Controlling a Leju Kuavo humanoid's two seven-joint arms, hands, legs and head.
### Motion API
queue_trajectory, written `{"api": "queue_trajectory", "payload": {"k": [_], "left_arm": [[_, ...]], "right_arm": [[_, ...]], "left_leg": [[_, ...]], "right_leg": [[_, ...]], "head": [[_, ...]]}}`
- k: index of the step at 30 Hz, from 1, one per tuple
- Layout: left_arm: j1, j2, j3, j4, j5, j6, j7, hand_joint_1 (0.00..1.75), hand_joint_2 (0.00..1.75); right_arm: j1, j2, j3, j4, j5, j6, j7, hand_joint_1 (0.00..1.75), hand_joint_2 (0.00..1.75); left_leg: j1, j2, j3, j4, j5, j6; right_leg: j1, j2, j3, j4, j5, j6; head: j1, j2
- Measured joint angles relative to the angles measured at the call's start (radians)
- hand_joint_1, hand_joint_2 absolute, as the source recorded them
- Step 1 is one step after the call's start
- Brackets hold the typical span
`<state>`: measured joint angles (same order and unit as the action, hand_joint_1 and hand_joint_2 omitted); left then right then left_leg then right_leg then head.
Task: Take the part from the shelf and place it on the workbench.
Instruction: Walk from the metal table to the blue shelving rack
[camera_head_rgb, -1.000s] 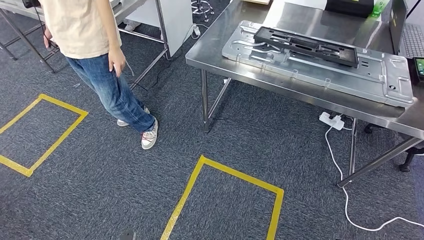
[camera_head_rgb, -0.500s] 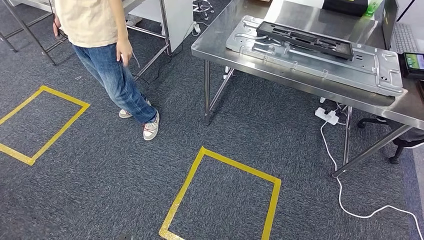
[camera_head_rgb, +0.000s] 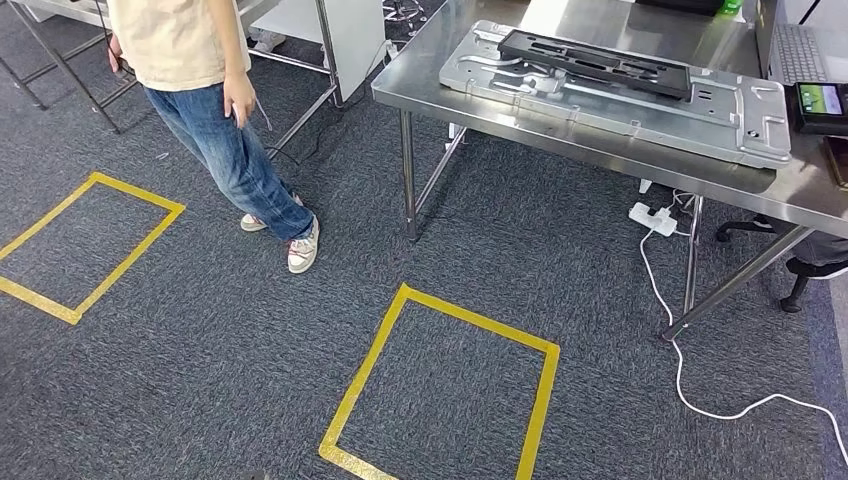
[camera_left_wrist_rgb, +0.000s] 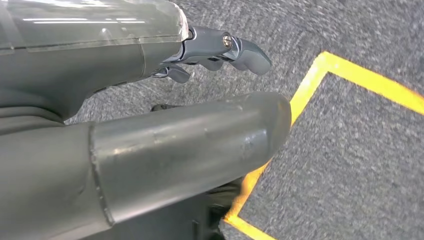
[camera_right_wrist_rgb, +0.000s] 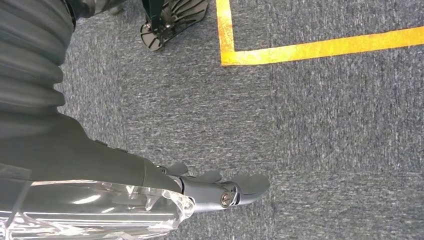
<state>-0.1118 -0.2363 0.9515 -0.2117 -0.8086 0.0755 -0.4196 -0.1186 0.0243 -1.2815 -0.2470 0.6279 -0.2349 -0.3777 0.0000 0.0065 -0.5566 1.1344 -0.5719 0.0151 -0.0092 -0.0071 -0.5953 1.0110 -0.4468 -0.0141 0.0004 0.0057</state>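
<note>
My left hand and right hand hang empty over the carpet, fingers loose, because I carry nothing, while the black part lies on the plate on the table.

Left hand hangs down over the floor, holds nothing, thick thumb straight, darker fingers apart, slightly bent. Right hand hangs likewise, fingers extended, seemingly loose; partly hidden by its cover.
</note>
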Motion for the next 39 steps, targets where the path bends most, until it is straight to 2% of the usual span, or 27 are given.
{"api": "queue_trajectory", "payload": {"k": [1,2,3,6,8,10,11,12,13,14,16,17,18,21,22,24,26,27,28,29,30,31,32,34,36,37,39], "left_arm": [[-0.001,0.001,0.0,0.0,0.0,0.0,0.0,0.0,0.0],[-0.002,0.002,0.0,0.0,0.0,0.0,0.0,0.0,0.0],[-0.002,0.002,0.0,0.0,0.0,0.0,-0.001,0.0,0.0],[-0.001,0.003,0.0,0.0,-0.002,0.0,-0.008,0.0,0.0],[-0.002,0.003,0.0,0.0,-0.005,0.001,-0.016,0.0,0.0],[-0.002,0.003,0.0,0.0,-0.007,0.005,-0.02,0.0,0.0],[-0.001,0.003,0.0,0.0,-0.007,0.007,-0.021,0.0,0.0],[0.0,0.003,0.0,0.0,-0.007,0.009,-0.021,0.0,0.0],[0.002,0.003,0.0,0.0,-0.007,0.011,-0.021,0.0,0.0],[0.003,0.002,0.0,0.0,-0.007,0.013,-0.022,0.0,0.0],[0.005,0.001,0.0,0.0,-0.006,0.019,-0.025,0.0,0.0],[0.005,0.001,0.0,0.0,-0.005,0.022,-0.028,0.0,0.0],[0.006,0.001,0.0,0.0,-0.003,0.026,-0.031,0.0,0.0],[0.007,0.0,0.0,0.0,-0.001,0.031,-0.039,0.0,0.0],[0.007,0.0,0.0,0.0,-0.001,0.032,-0.041,0.0,0.0],[0.008,-0.001,0.0,0.0,-0.002,0.032,-0.041,0.0,0.0],[0.009,-0.001,0.0,0.0,-0.002,0.032,-0.041,0.0,0.0],[0.01,-0.001,0.0,0.0,-0.002,0.032,-0.041,0.0,0.0],[0.012,-0.001,0.0,0.0,-0.002,0.033,-0.041,0.0,0.0],[0.014,-0.001,0.0,0.0,-0.002,0.033,-0.041,0.0,0.0],[0.014,-0.001,0.001,0.0,-0.003,0.033,-0.041,0.0,0.0],[0.015,-0.001,0.001,0.0,-0.003,0.033,-0.041,0.0,0.0],[0.015,-0.001,0.001,0.0,-0.003,0.033,-0.041,0.0,0.0],[0.015,-0.001,0.003,0.0,-0.002,0.034,-0.041,0.0,0.0],[0.014,-0.002,0.004,0.0,-0.001,0.034,-0.041,0.0,0.0],[0.014,-0.004,0.004,0.0,-0.001,0.034,-0.04,0.0,0.0],[0.015,-0.006,0.005,0.0,-0.001,0.034,-0.04,0.0,0.0]], "right_arm": [[0.0,0.002,0.0,0.0,0.0,0.0,0.0,0.0,1.75],[0.0,0.003,0.0,0.0,0.0,0.001,-0.001,0.0,1.75],[0.0,0.004,-0.001,0.0,-0.002,0.004,-0.001,0.0,1.31],[0.0,0.006,-0.002,0.002,-0.009,0.042,0.004,0.0,0.0],[0.001,0.006,-0.002,0.003,-0.007,0.083,0.007,0.0,0.0],[0.002,0.006,-0.002,0.004,0.004,0.108,0.0,0.0,0.0],[0.004,0.007,-0.002,0.004,0.013,0.111,-0.007,0.0,0.0],[0.005,0.007,-0.002,0.004,0.02,0.112,-0.014,0.0,0.0],[0.007,0.007,-0.002,0.005,0.026,0.109,-0.021,0.0,0.0],[0.008,0.007,-0.002,0.005,0.032,0.106,-0.025,0.0,0.0],[0.008,0.008,-0.002,0.005,0.041,0.1,-0.035,0.0,0.0],[0.008,0.009,-0.001,0.005,0.045,0.099,-0.039,0.0,0.0],[0.008,0.01,0.0,0.005,0.048,0.099,-0.043,0.0,0.0],[0.014,0.016,0.003,0.006,0.053,0.097,-0.046,0.0,0.0],[0.014,0.018,0.004,0.006,0.053,0.097,-0.046,0.0,0.0],[0.014,0.023,0.004,0.006,0.05,0.096,-0.046,0.0,0.0],[0.014,0.026,0.004,0.006,0.046,0.097,-0.046,0.0,0.0],[0.015,0.027,0.004,0.006,0.045,0.097,-0.046,0.0,0.0],[0.016,0.028,0.004,0.006,0.043,0.096,-0.045,0.0,0.0],[0.016,0.029,0.004,0.006,0.042,0.095,-0.044,0.0,0.0],[0.016,0.03,0.004,0.006,0.042,0.095,-0.043,0.0,0.0],[0.015,0.033,0.004,0.006,0.042,0.095,-0.042,0.0,0.0],[0.014,0.035,0.004,0.006,0.042,0.094,-0.041,0.0,0.0],[0.012,0.037,0.004,0.007,0.042,0.094,-0.039,0.0,0.0],[0.015,0.038,0.004,0.007,0.042,0.094,-0.038,0.0,0.0],[0.018,0.039,0.004,0.007,0.042,0.094,-0.038,0.0,0.0],[0.018,0.04,0.004,0.008,0.041,0.094,-0.037,0.0,0.0]], "left_leg": [[-0.002,0.0,0.043,-0.074,0.023,0.006],[-0.005,0.0,0.07,-0.125,0.036,0.011],[-0.008,0.001,0.08,-0.149,0.041,0.016],[-0.007,0.002,0.075,-0.16,0.057,0.029],[-0.001,0.005,0.069,-0.17,0.074,0.042],[-0.001,0.006,0.056,-0.169,0.085,0.049],[-0.001,0.007,0.05,-0.168,0.088,0.049],[-0.001,0.007,0.044,-0.166,0.091,0.048],[-0.001,0.006,0.04,-0.164,0.093,0.047],[0.0,0.006,0.038,-0.16,0.093,0.045],[-0.001,0.005,0.034,-0.15,0.089,0.039],[-0.002,0.005,0.031,-0.144,0.087,0.034],[-0.004,0.005,0.028,-0.139,0.085,0.028],[-0.004,0.006,0.024,-0.132,0.082,0.013],[-0.002,0.005,0.018,-0.118,0.069,0.007],[0.002,0.002,-0.02,-0.032,0.013,-0.004],[0.004,0.001,-0.081,0.106,-0.053,-0.01],[0.004,0.001,-0.101,0.153,-0.066,-0.011],[0.004,0.001,-0.103,0.163,-0.059,-0.011],[0.004,-0.001,-0.085,0.132,-0.033,-0.009],[0.004,-0.009,-0.052,0.068,0.004,-0.005],[0.004,-0.028,-0.016,-0.004,0.035,-0.001],[0.005,-0.046,0.012,-0.066,0.055,0.002],[0.004,-0.068,0.034,-0.12,0.062,0.007],[0.005,-0.052,0.035,-0.127,0.067,0.014],[0.007,-0.042,0.035,-0.132,0.071,0.021],[0.01,-0.018,0.036,-0.142,0.08,0.035]], "right_leg": [[0.002,0.0,-0.003,0.002,0.003,0.004],[0.002,0.0,-0.006,0.004,0.007,0.008],[0.003,-0.001,-0.007,0.004,0.01,0.013],[0.002,-0.001,-0.01,0.004,0.015,0.032],[0.0,0.002,-0.031,0.05,-0.027,0.04],[-0.004,0.005,-0.081,0.172,-0.106,0.047],[-0.005,0.005,-0.103,0.233,-0.136,0.05],[-0.007,0.005,-0.113,0.271,-0.148,0.054],[-0.009,0.005,-0.103,0.268,-0.139,0.056],[-0.011,0.005,-0.072,0.224,-0.113,0.057],[-0.014,0.005,0.013,0.083,-0.06,0.057],[-0.013,0.005,0.041,0.031,-0.047,0.053],[-0.011,0.006,0.054,0.004,-0.045,0.048],[-0.009,0.009,0.051,-0.002,-0.045,0.031],[-0.011,0.01,0.05,-0.004,-0.042,0.023],[-0.013,0.013,0.047,-0.007,-0.037,0.011],[-0.012,0.02,0.041,-0.006,-0.035,0.007],[-0.011,0.025,0.039,-0.005,-0.034,0.006],[-0.011,0.032,0.037,-0.004,-0.033,0.006],[-0.011,0.041,0.036,-0.002,-0.033,0.007],[-0.011,0.051,0.036,0.0,-0.033,0.008],[-0.011,0.06,0.035,0.003,-0.033,0.009],[-0.01,0.069,0.032,0.007,-0.032,0.013],[-0.01,0.086,0.021,0.01,-0.027,0.025],[-0.012,0.1,0.014,0.008,-0.021,0.038],[-0.012,0.091,0.01,0.015,-0.026,0.043],[-0.011,0.052,-0.022,0.081,-0.071,0.05]], "head": [[0.0,0.0],[0.0,0.0],[0.0,0.0],[0.001,0.0],[0.001,0.0],[0.002,0.0],[0.002,0.0],[0.002,0.0],[0.002,0.0],[0.002,0.0],[0.002,0.0],[0.002,0.0],[0.002,0.0],[0.001,0.0],[0.001,0.0],[0.001,0.0],[0.001,0.0],[0.0,0.0],[0.0,0.0],[0.0,0.0],[0.0,0.0],[0.0,0.0],[0.001,0.0],[0.001,0.0],[0.001,0.0],[0.001,0.0],[0.003,0.0]]}}
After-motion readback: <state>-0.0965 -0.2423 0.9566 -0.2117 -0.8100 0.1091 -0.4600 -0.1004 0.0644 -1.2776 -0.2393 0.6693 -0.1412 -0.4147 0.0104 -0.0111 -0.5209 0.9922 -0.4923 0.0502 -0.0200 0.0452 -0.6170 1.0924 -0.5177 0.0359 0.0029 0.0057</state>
